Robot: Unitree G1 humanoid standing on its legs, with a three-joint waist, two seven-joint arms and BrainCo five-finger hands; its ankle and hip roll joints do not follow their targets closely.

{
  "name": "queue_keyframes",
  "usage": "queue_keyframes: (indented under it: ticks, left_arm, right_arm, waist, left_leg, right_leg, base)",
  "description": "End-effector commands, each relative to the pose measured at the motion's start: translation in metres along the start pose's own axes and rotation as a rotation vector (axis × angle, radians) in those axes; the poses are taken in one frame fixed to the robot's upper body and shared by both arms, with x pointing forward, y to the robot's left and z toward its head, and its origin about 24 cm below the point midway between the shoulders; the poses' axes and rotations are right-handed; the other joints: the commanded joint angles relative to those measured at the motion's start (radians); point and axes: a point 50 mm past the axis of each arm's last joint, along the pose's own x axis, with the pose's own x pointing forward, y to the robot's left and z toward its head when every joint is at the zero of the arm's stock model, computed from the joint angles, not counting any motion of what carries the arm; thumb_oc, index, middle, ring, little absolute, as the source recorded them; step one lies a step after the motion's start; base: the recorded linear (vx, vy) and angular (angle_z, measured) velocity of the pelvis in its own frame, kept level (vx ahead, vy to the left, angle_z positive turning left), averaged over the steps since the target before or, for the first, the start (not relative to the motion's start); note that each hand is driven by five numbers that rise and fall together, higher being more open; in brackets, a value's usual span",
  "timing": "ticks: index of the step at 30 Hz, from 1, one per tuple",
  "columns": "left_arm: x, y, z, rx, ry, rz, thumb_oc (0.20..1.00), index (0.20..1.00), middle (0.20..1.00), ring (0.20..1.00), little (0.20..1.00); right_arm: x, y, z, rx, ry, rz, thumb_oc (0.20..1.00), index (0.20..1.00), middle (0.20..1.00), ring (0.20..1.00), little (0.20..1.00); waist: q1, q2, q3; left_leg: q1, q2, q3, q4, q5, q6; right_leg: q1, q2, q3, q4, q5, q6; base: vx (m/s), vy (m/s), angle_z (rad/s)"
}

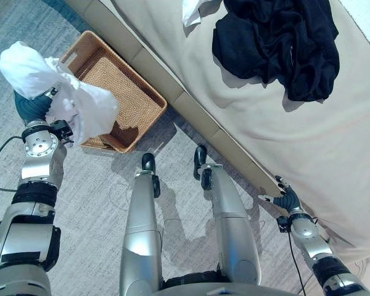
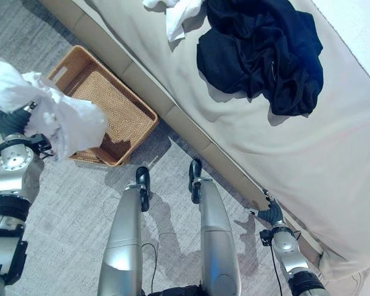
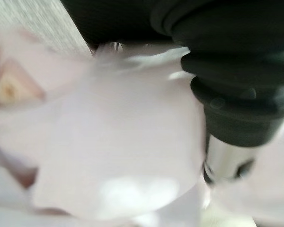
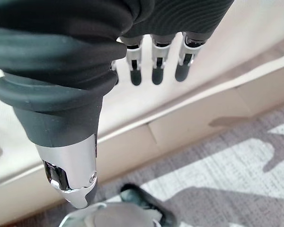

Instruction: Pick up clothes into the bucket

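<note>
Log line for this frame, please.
left hand: opening, letting go of white garment, beside basket | right hand: open, idle by bed | black clothes: on bed

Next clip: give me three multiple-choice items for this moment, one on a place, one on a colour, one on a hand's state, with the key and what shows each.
1. Where is the basket?
A. on the bed
B. on the carpet beside the bed
C. in the right hand

2. What colour is the big heap of clothes on the bed?
A. black
B. red
C. yellow

3. What is the left hand doing?
A. resting open on the bed
B. curled, holding nothing
C. letting go of a white garment by the basket

Key: 1 B, it stands on the grey carpet along the bed's base. 2 A, the heap is black. 3 C, white cloth bunches round the hand and drapes over the basket's edge.
</note>
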Motion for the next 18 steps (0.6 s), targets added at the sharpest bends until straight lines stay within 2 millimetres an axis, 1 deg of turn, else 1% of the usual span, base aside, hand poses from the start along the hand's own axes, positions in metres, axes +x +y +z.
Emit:
queue_keyframes:
  ticks: [1,4,5,7,9,10,11,12,14,16,17,18]
  left_arm:
    - [0.008,0.0,0.028,-0.04,-0.11,0.018,1.0,1.0,1.0,1.0,1.0]
    - [0.009,0.007,0.03,-0.026,-0.131,0.007,1.0,1.0,1.0,1.0,1.0]
    - [0.008,0.007,0.029,-0.021,-0.136,0.002,1.0,1.0,1.0,1.0,1.0]
    - [0.007,0.006,0.027,-0.014,-0.134,0.008,1.0,1.0,1.0,1.0,1.0]
    - [0.007,0.004,0.019,0.023,-0.101,0.018,1.0,1.0,1.0,1.0,1.0]
    - [0.008,0.003,0.012,0.077,-0.068,0.038,1.0,1.0,1.0,1.0,1.0]
    - [0.008,0.003,0.012,0.077,-0.068,0.038,1.0,1.0,1.0,1.0,1.0]
    - [0.008,0.002,0.008,0.093,-0.047,0.048,1.0,1.0,1.0,1.0,1.0]
    - [0.003,0.002,-0.006,0.094,0.019,0.07,1.0,1.0,1.0,1.0,1.0]
    - [-0.002,-0.001,-0.015,0.085,0.046,0.088,1.0,1.0,1.0,1.0,1.0]
    - [-0.008,-0.002,-0.022,0.101,0.064,0.097,1.0,1.0,1.0,1.0,1.0]
    - [-0.021,-0.001,-0.035,0.123,0.079,0.108,1.0,1.0,1.0,1.0,1.0]
  right_arm:
    - [0.003,-0.024,0.013,0.008,-0.069,-0.07,1.0,1.0,1.0,1.0,1.0]
    - [0.01,-0.025,0.03,0.016,-0.131,-0.063,1.0,1.0,1.0,1.0,1.0]
    - [0.011,-0.024,0.037,0.02,-0.165,-0.056,1.0,1.0,1.0,1.0,1.0]
    - [0.013,-0.022,0.044,0.019,-0.191,-0.046,1.0,1.0,1.0,1.0,1.0]
    - [0.015,-0.02,0.049,0.018,-0.207,-0.046,1.0,1.0,1.0,1.0,1.0]
    - [0.016,-0.021,0.056,0.02,-0.234,-0.057,1.0,1.0,1.0,1.0,1.0]
    - [0.016,-0.021,0.056,0.02,-0.234,-0.058,1.0,1.0,1.0,1.0,1.0]
    - [0.017,-0.022,0.061,0.022,-0.248,-0.072,1.0,1.0,1.0,1.0,1.0]
    - [0.019,-0.033,0.083,0.053,-0.321,-0.14,1.0,1.0,1.0,1.0,1.0]
    - [0.021,-0.045,0.109,0.106,-0.41,-0.225,1.0,1.0,1.0,1.0,1.0]
    - [0.019,-0.056,0.13,0.145,-0.492,-0.285,1.0,1.0,1.0,1.0,1.0]
    - [0.016,-0.072,0.158,0.152,-0.601,-0.37,1.0,1.0,1.0,1.0,1.0]
  waist:
    - [0.011,0.025,-0.016]
    - [0.013,0.026,-0.017]
    - [0.012,0.025,-0.017]
    - [0.012,0.025,-0.017]
    - [0.011,0.026,-0.017]
    - [0.008,0.025,-0.017]
    - [0.008,0.026,-0.017]
    - [0.008,0.027,-0.017]
    - [0.008,0.031,-0.017]
    - [0.01,0.038,-0.017]
    - [0.013,0.042,-0.017]
    - [0.023,0.051,-0.016]
  left_leg:
    - [0.079,-0.015,0.0,-0.042,-0.019,0.033]
    - [0.089,-0.012,0.003,-0.073,-0.008,0.03]
    - [0.091,-0.011,0.004,-0.08,-0.004,0.029]
    - [0.097,-0.009,0.003,-0.104,0.006,0.025]
    - [0.103,-0.01,0.002,-0.118,0.015,0.022]
    - [0.106,-0.01,0.004,-0.132,0.022,0.02]
    - [0.107,-0.01,0.004,-0.133,0.022,0.02]
    - [0.109,-0.01,0.004,-0.138,0.025,0.02]
    - [0.116,-0.009,0.004,-0.15,0.031,0.019]
    - [0.123,-0.011,0.007,-0.164,0.038,0.017]
    - [0.131,-0.011,0.009,-0.174,0.043,0.015]
    - [0.15,-0.014,0.011,-0.2,0.052,0.014]
  right_leg:
    - [0.119,-0.034,0.019,-0.088,0.018,0.058]
    - [0.126,-0.028,0.022,-0.123,0.032,0.061]
    - [0.126,-0.027,0.023,-0.129,0.034,0.061]
    - [0.13,-0.023,0.024,-0.148,0.041,0.062]
    - [0.134,-0.023,0.022,-0.158,0.047,0.061]
    - [0.135,-0.023,0.021,-0.163,0.05,0.062]
    - [0.135,-0.023,0.02,-0.164,0.05,0.062]
    - [0.136,-0.023,0.019,-0.165,0.05,0.062]
    - [0.141,-0.024,0.021,-0.169,0.05,0.061]
    - [0.142,-0.025,0.021,-0.168,0.05,0.06]
    - [0.144,-0.026,0.023,-0.171,0.05,0.061]
    - [0.151,-0.028,0.024,-0.174,0.051,0.061]
  base:
    - [0.01,0.018,-0.03]
    - [0.0,0.02,-0.04]
    - [0.0,0.001,-0.05]
    - [0.0,0.0,0.0]
    - [0.0,0.0,0.0]
    - [0.0,0.0,0.0]
    - [0.0,0.0,0.0]
    - [0.0,0.0,0.0]
    - [0.0,0.0,0.0]
    - [0.0,0.0,0.0]
    - [0.01,0.002,-0.03]
    - [0.0,0.0,0.0]
